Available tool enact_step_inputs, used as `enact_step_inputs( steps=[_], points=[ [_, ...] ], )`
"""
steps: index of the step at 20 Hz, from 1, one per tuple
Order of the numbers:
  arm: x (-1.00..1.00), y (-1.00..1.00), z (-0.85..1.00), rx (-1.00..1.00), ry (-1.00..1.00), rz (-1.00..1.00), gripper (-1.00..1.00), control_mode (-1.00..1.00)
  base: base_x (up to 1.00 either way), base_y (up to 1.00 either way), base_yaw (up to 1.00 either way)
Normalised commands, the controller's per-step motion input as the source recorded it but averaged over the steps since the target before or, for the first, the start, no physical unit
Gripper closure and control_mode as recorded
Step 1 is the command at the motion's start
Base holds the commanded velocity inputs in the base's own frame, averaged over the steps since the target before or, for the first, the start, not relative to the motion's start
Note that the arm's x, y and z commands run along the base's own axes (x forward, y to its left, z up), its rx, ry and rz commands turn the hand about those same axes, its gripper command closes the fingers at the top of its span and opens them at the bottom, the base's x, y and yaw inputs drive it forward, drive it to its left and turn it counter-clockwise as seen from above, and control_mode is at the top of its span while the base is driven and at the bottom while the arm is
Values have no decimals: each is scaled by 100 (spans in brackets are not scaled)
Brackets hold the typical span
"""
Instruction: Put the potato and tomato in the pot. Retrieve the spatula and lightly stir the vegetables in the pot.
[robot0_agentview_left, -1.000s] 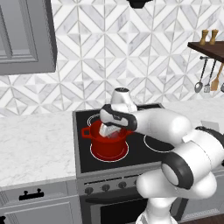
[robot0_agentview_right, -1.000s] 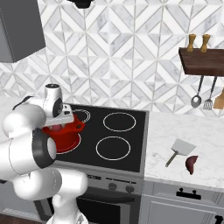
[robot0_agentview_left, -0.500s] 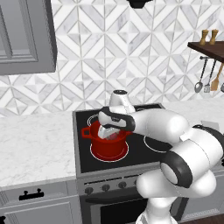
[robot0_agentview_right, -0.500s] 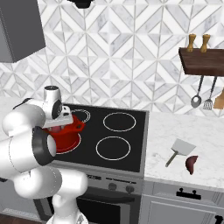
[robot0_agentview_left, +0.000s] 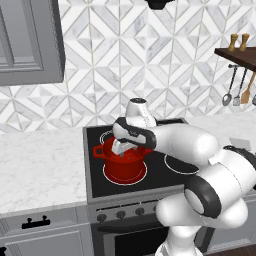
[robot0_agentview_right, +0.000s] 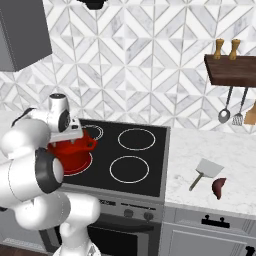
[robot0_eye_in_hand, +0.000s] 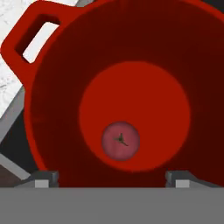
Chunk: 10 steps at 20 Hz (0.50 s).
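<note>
1. We see the pot (robot0_agentview_left: 123, 162) standing on the front left burner of the black stovetop (robot0_agentview_right: 145, 160), with one side handle (robot0_eye_in_hand: 30, 37) showing at the upper left of the hand view.
2. Our gripper (robot0_agentview_left: 121, 148) hangs right over the pot's mouth, pointing down into it.
3. In the hand view the finger tips (robot0_eye_in_hand: 43, 179) stand far apart at the bottom corners, so the claw is spread wide with nothing between the jaws.
4. The tomato (robot0_eye_in_hand: 120, 141) lies on the pot's floor, stem side up, a little off the middle and apart from the wall.
5. The spatula (robot0_agentview_right: 206, 171) lies flat on the marble counter (robot0_agentview_right: 210, 150) to the right of the stove, its pale blade farther from us and its dark handle pointing toward the stove.
6. Just beside the spatula's blade, nearer the counter's front edge, we find a dark reddish-brown lump (robot0_agentview_right: 219, 187); we cannot tell from here whether it is the potato.
7. On the wall above that counter, utensils (robot0_agentview_right: 225, 112) hang below a wooden shelf (robot0_agentview_right: 232, 70) that carries two small brown shakers (robot0_agentview_right: 226, 48).
</note>
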Motion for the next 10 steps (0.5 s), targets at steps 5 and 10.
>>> enact_step_inputs(
  steps=[5, 10],
  points=[
    [-1, -58, 97, -4, 2, -23, -100, -100, 0, 0, 0],
    [-1, -100, 57, -9, 12, -48, -100, -100, 0, 0, 0]
  ],
)
